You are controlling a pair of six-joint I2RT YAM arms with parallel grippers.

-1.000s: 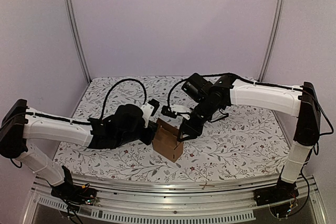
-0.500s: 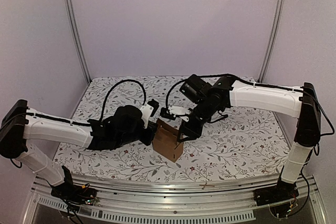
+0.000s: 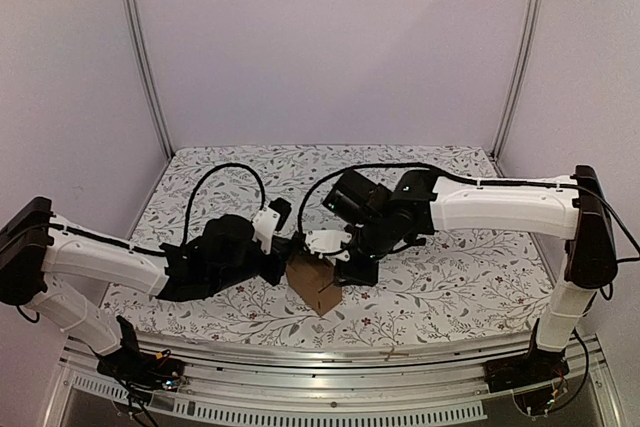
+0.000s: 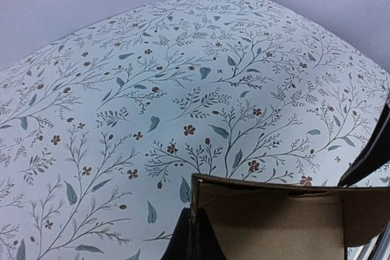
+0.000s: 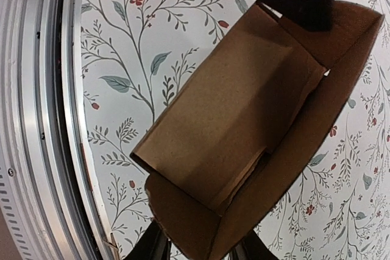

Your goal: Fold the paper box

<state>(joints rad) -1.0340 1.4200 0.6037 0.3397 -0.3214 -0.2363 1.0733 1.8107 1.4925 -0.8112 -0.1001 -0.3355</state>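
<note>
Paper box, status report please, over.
Left gripper shut on a paper box wall. Right gripper astride its corner, grip unclear. Box part folded, one side open. Nothing else in the way.

The left wrist view's bottom edge cut off the paper box [image 4: 274, 223] and left only a dark sliver of the left gripper [image 4: 189, 245]. The right wrist view cropped the right gripper [image 5: 198, 251] to two stubs astride the box's corner, so whether they pinched it could not be told.
</note>
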